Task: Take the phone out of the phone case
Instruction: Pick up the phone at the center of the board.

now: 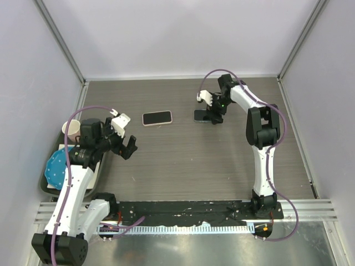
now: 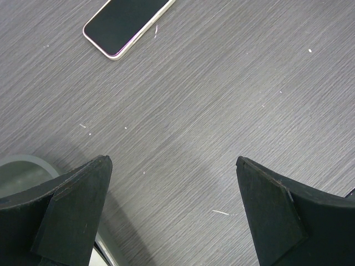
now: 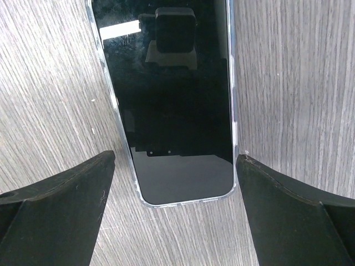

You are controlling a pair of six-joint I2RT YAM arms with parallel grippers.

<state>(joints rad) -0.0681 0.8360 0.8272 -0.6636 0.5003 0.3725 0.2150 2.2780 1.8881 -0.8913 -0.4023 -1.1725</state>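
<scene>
Nearest to the lens, the black fingers of the left gripper are seen spread wide over bare tabletop, with nothing between them. At the upper left of that wrist view a second phone with a pale rim lies flat, well apart from this gripper.

Further right, in the upper middle of the overhead view, the phone is found flat on the tabletop, screen up. A thin translucent edge is seen around it and is taken to be the clear case, so the phone is judged as not yet removed. Its long axis runs left to right in the overhead view. In the right wrist view it runs top to bottom, with one short end pointing to the camera.

The right gripper is opened wide astride this short end and holds nothing. Contact with the edge cannot be decided. The approach is judged to be in hand. Next, lowering and closing on the long edges would be needed, and probably a second hold so that the case can be peeled off.
</scene>
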